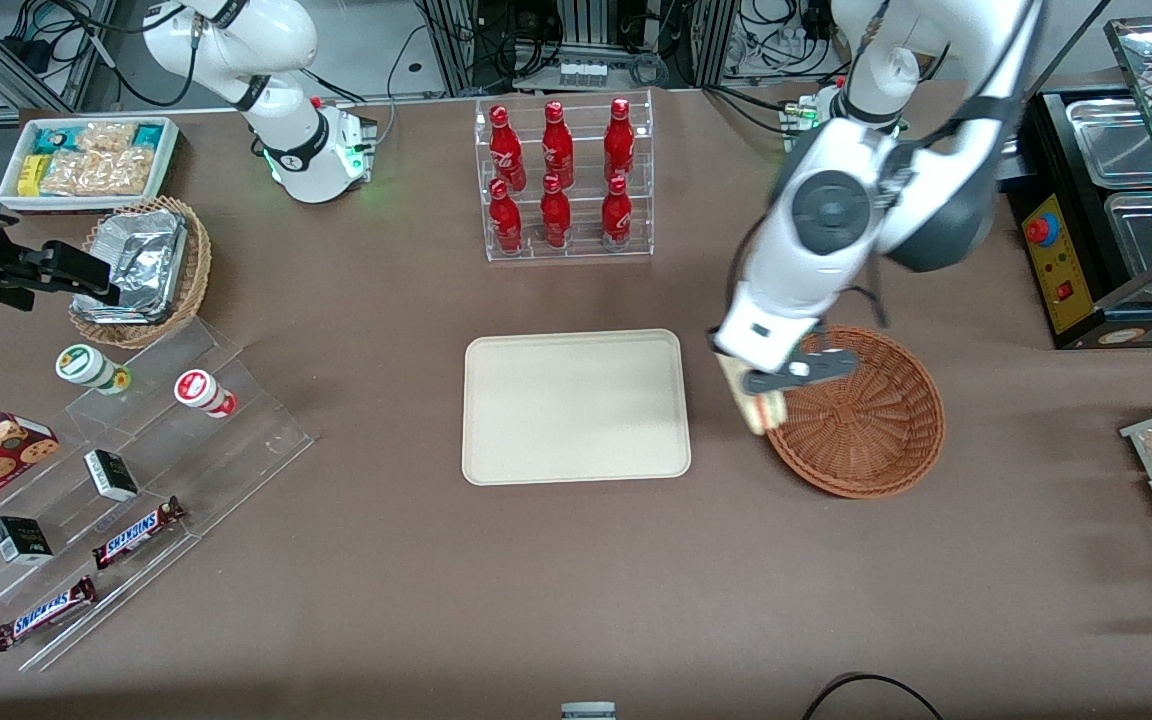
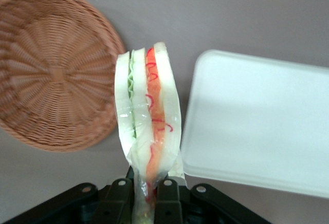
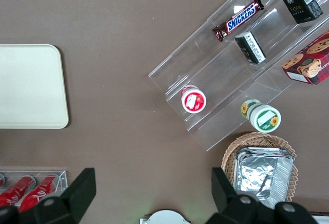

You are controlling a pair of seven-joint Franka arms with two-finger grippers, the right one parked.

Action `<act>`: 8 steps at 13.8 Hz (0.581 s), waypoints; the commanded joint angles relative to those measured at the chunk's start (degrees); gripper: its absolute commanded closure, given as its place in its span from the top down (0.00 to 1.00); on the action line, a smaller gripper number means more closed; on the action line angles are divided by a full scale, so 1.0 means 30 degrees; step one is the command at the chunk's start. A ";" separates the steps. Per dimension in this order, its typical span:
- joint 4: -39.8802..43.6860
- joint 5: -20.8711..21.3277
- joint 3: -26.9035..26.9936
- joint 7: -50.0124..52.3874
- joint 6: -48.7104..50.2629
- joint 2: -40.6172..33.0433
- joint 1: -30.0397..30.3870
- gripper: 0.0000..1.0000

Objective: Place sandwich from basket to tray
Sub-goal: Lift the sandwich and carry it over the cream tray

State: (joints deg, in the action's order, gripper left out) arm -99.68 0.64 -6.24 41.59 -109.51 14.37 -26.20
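My left gripper [image 1: 762, 392] hangs above the table between the basket and the tray, shut on the wrapped sandwich [image 1: 758, 405]. In the left wrist view the sandwich [image 2: 149, 116] sticks out from between the black fingers [image 2: 167, 198], its white bread, green layer and red-orange layer showing. The reddish-brown wicker basket [image 1: 866, 420] lies beside it with nothing in it, its rim just under the gripper. The cream tray [image 1: 576, 406] lies flat beside the basket, toward the parked arm's end, and carries nothing. Basket [image 2: 51, 70] and tray [image 2: 262, 121] flank the sandwich in the wrist view.
A clear rack of red bottles [image 1: 561, 180] stands farther from the front camera than the tray. A foil-lined tan basket [image 1: 146, 270], a white snack box [image 1: 86, 160] and a clear stepped shelf of snacks [image 1: 116, 480] sit toward the parked arm's end. A black food warmer [image 1: 1116, 200] stands toward the working arm's end.
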 commanded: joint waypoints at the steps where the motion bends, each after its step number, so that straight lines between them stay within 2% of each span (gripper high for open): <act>1: 0.2750 0.0023 0.0205 0.0284 0.0205 0.2437 -0.1311 0.00; 4: 0.4863 0.0021 -0.0115 0.0139 -0.0669 0.4958 -0.2250 0.00; 8: 0.5687 0.0197 -0.0323 0.0285 -0.2544 0.7158 -0.3450 0.00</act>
State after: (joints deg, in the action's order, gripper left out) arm -86.29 0.59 -7.62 41.86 -116.00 32.20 -34.45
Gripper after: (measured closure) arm 0.846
